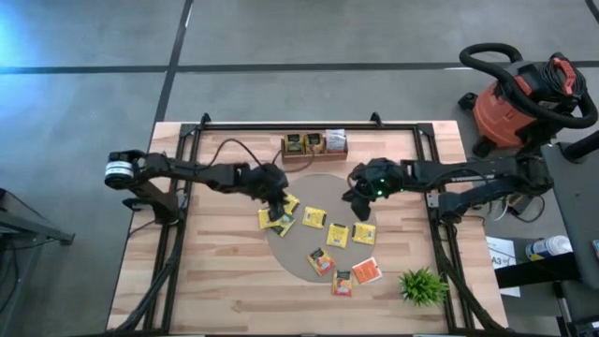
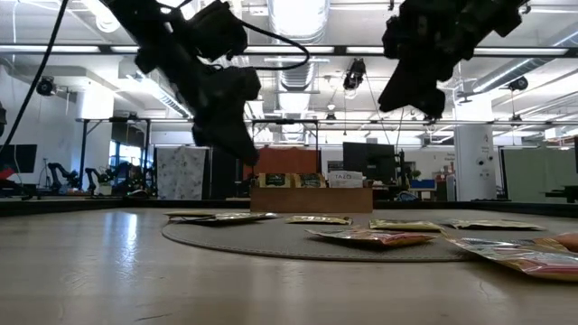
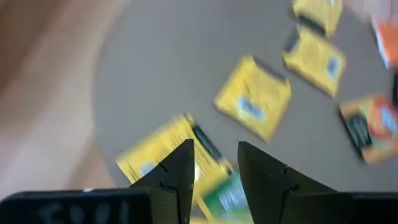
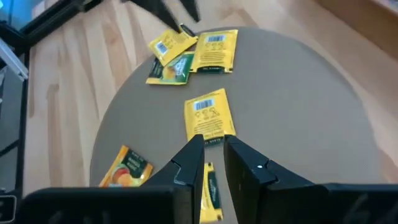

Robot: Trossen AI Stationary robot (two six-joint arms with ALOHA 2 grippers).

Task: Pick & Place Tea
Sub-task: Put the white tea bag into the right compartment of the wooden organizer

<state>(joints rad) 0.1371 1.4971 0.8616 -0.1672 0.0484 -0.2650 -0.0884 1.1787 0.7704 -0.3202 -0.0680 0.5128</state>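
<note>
Several tea packets, mostly yellow [image 1: 337,235] and some orange-red [image 1: 366,271], lie flat on a round grey mat [image 1: 323,192]. My left gripper [image 3: 214,149] hangs open over an overlapping pile of yellow and green packets [image 1: 278,221] at the mat's left edge, clear of them. My right gripper [image 4: 213,142] hovers over the mat's far right part, above a yellow packet [image 4: 210,116], with only a narrow gap between its fingers and nothing in it. In the low view both grippers [image 2: 237,135] [image 2: 402,95] hang well above the table.
A brown wooden tray [image 1: 314,145] holding some packets stands at the table's far edge, behind the mat. A small green plant [image 1: 423,285] sits at the near right. Black frame rails [image 1: 182,187] run along the table's left and right sides.
</note>
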